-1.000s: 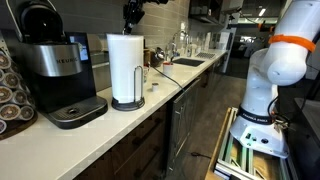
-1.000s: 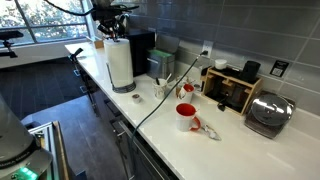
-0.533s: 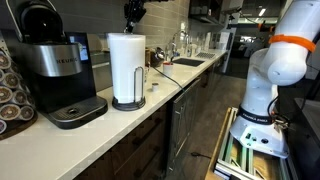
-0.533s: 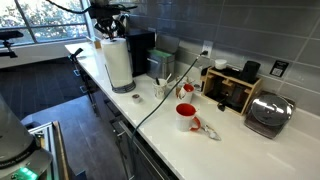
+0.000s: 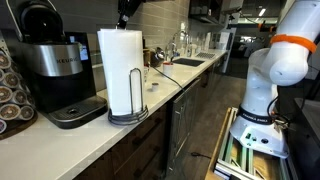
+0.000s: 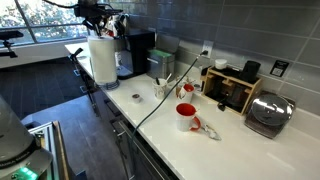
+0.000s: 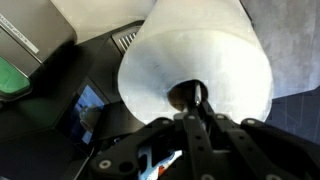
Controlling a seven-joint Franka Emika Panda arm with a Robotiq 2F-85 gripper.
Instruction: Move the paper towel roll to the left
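Note:
The paper towel roll, a tall white cylinder on a dark wire stand with a round base, stands near the counter's front edge beside the coffee maker. It also shows in an exterior view. My gripper comes down from above onto the top of the stand, as an exterior view also shows. In the wrist view the roll fills the frame from above, and my gripper is shut on the stand's centre post. Whether the base touches the counter cannot be told.
The black-and-silver coffee maker stands against the wall behind the roll. Further along the counter are a red mug, a wooden box and a waffle maker. A sink lies further down. The robot's base stands on a metal-framed stand.
The roll, held at its top by my gripper, has moved away from the wall toward the counter's front edge and now partly covers the coffee maker in an exterior view.

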